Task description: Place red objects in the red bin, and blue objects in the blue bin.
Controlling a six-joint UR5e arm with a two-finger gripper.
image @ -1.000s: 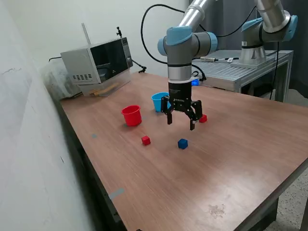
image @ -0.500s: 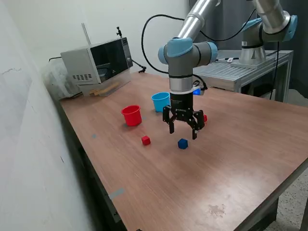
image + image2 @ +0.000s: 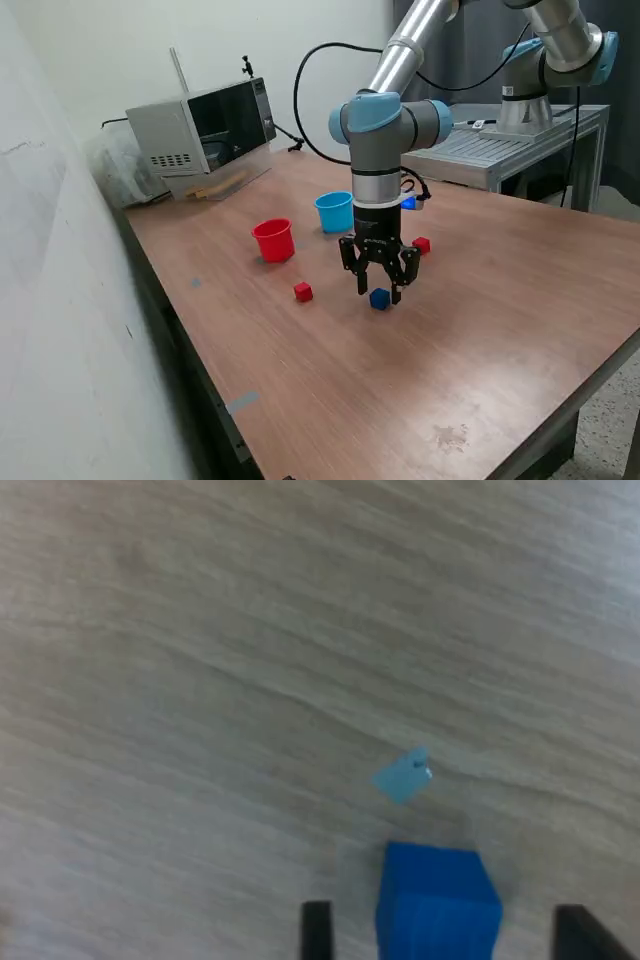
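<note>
My gripper (image 3: pixel 379 293) is open and low over the wooden table, its two fingers on either side of a dark-blue cube (image 3: pixel 379 298). In the wrist view the cube (image 3: pixel 437 899) sits between the fingertips (image 3: pixel 316 928), apart from both. One red cube (image 3: pixel 303 291) lies toward the exterior view's left of the gripper. Another red cube (image 3: pixel 421 244) lies behind the arm. The red cup (image 3: pixel 273 240) and the light-blue cup (image 3: pixel 334 212) stand upright side by side beyond the gripper. A second blue cube is not in view.
A microwave (image 3: pixel 200 125) stands at the far corner of the table. A wall runs along the exterior view's left. A second robot arm (image 3: pixel 560 50) stands on a metal bench behind. A small pale-blue scrap (image 3: pixel 404 775) lies on the table by the cube.
The gripper has moved down, from above the table to around the blue cube. Its fingers have drawn closer together. The cubes and cups have not moved.
</note>
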